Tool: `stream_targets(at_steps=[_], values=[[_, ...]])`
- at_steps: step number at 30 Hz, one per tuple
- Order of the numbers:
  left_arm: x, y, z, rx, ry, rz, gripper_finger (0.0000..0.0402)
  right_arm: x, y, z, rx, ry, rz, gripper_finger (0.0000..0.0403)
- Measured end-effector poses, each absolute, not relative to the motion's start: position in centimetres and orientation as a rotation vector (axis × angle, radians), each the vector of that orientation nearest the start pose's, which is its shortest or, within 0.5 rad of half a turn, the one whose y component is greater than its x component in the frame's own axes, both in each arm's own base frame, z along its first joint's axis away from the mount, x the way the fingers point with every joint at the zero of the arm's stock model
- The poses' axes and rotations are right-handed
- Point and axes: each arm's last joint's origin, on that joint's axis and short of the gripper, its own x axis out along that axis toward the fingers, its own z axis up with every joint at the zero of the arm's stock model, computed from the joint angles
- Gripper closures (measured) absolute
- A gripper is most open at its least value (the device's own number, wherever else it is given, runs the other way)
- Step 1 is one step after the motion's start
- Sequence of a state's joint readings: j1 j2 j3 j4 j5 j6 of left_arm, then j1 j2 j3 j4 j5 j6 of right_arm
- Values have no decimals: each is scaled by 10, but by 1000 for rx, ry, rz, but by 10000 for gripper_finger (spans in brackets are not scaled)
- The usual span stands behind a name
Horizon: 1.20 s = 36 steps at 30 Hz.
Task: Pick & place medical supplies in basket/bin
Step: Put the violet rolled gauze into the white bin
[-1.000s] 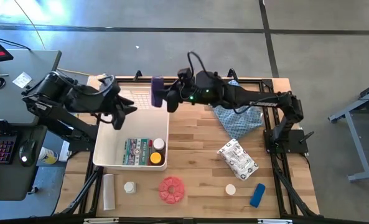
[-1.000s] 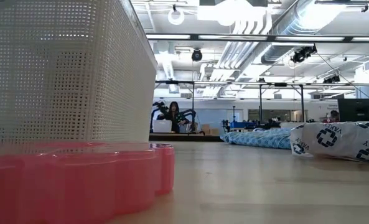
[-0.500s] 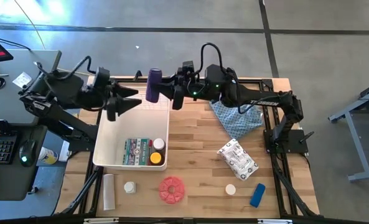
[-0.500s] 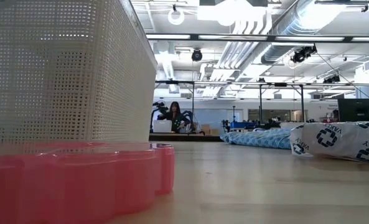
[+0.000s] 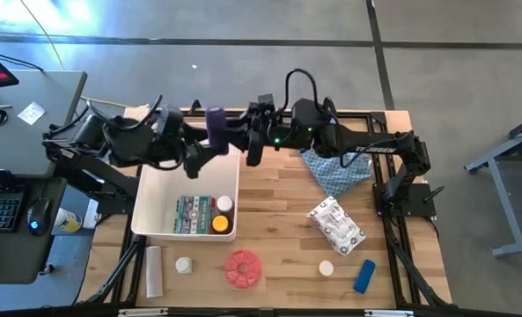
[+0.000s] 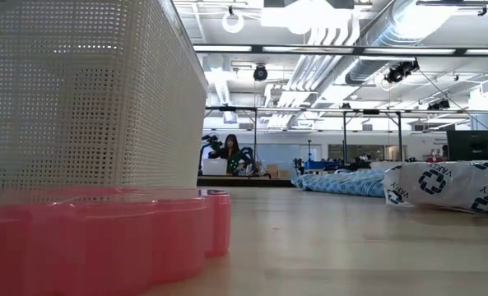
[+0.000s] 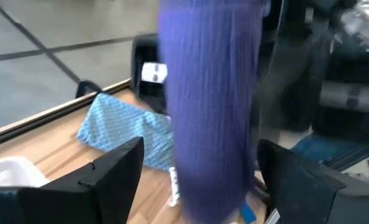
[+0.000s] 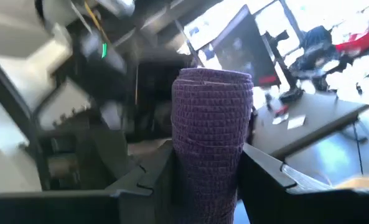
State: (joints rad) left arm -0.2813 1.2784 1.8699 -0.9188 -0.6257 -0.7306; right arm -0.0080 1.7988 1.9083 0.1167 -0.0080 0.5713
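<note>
The right gripper (image 5: 243, 132), at upper centre of the high view, is clamped on the purple ribbed wrap cylinder (image 5: 215, 128) and holds it upright in the air over the far rim of the white lattice plastic bin (image 5: 143, 204). The left gripper (image 5: 201, 151) comes from the left with its fingers spread apart on both sides of the cylinder, not closed on it. This looks to me like a hand-over between the arms, so that the left arm can lower the cylinder into the bin, which stands on its side of the table.

Count, from the high view:
- In the bin, three items: one green-white printed packet (image 5: 193, 214), one white-capped jar (image 5: 224, 203), one yellow-capped bottle (image 5: 219, 224).
- On the wooden table (image 5: 278, 220), six items outside: one white tube (image 5: 154, 270), two small white-capped jars (image 5: 183, 264), one red ribbed disc (image 5: 242, 268), one white printed packet (image 5: 335, 224), one blue cylinder (image 5: 363, 276).
- One blue patterned cloth (image 5: 335, 172).
</note>
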Motion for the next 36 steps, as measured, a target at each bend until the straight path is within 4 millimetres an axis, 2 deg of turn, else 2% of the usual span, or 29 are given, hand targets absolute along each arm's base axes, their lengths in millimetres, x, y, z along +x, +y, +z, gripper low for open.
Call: stream_targets(at_steps=[4,9,14,18,28,31,36], values=[[201,-42,517,-581,127,378,64,410,-3,469,571,-211,61,263],[200,-41,517,-589,128,394,73,412,-4,468,571,-218,62,263],[208,-43,514,-596,135,403,88,411,-3,468,566,-224,65,263],[212,-44,512,-595,144,401,120,411,-3,468,571,-221,70,263],[209,-44,509,-554,190,401,238,411,-3,469,570,-226,69,263],[208,-43,509,-550,195,398,252,411,-3,469,570,-227,71,263],[207,-43,508,-537,210,402,245,411,-6,469,567,-224,76,263]])
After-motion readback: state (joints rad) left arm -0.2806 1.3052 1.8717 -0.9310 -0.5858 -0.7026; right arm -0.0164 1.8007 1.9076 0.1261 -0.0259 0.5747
